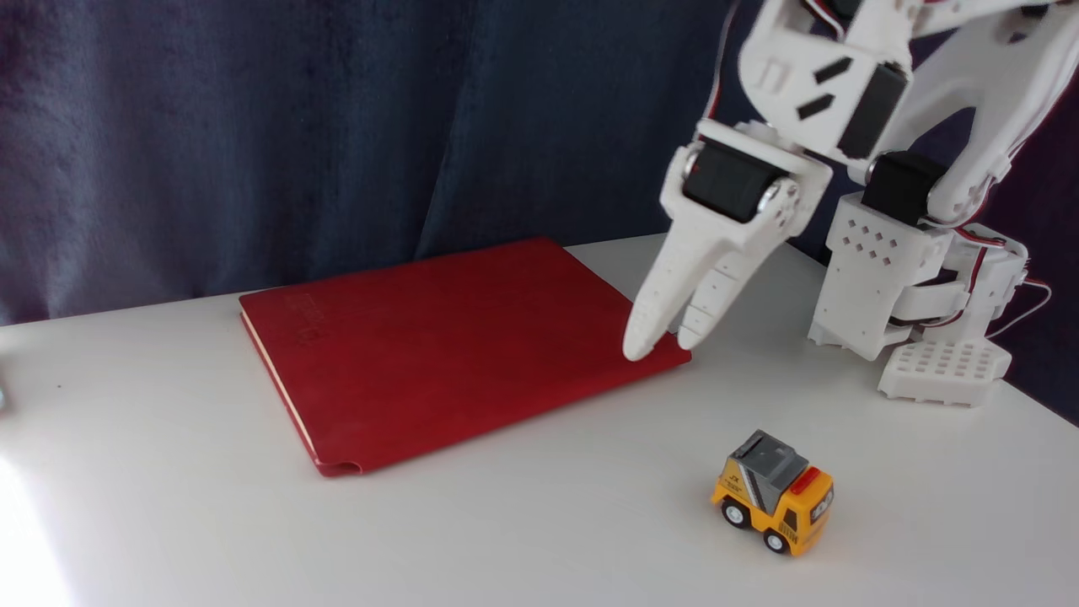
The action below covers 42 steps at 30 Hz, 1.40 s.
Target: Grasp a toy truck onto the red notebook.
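Observation:
In the fixed view a small yellow-orange toy truck (774, 491) with a grey bed and a red roof light stands on the white table near the front right. The red notebook (447, 350) lies flat in the middle, its spine toward the front. My white gripper (663, 344) hangs point-down over the notebook's right corner, well behind and to the left of the truck. Its two fingers are about half open and hold nothing.
The arm's white base (919, 295) stands at the right rear of the table (523, 531). A dark blue curtain (337, 126) hangs behind. The table's right edge runs close to the base. Bright glare washes the front left corner.

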Tool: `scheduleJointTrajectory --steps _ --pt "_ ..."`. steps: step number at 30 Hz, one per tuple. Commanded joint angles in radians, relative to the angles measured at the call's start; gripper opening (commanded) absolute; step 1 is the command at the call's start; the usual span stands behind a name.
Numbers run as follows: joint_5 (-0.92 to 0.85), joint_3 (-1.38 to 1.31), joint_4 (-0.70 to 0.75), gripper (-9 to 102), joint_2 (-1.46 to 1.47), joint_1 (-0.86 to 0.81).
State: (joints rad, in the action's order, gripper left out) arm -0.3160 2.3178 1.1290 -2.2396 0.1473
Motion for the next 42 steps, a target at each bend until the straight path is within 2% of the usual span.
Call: scheduleJointTrajectory --steps 1,7,13,23,29,42 --pt "0.021 0.035 0.008 24 -0.031 0.014" --pt "0.021 0.160 -0.014 24 -0.072 0.052" --pt "0.005 0.172 -0.009 25 -0.044 0.086" --pt "0.060 -0.103 0.149 26 0.115 0.238" --pt "0.130 -0.150 0.109 25 0.232 0.302" --pt "0.184 -0.025 -0.011 26 0.221 0.405"
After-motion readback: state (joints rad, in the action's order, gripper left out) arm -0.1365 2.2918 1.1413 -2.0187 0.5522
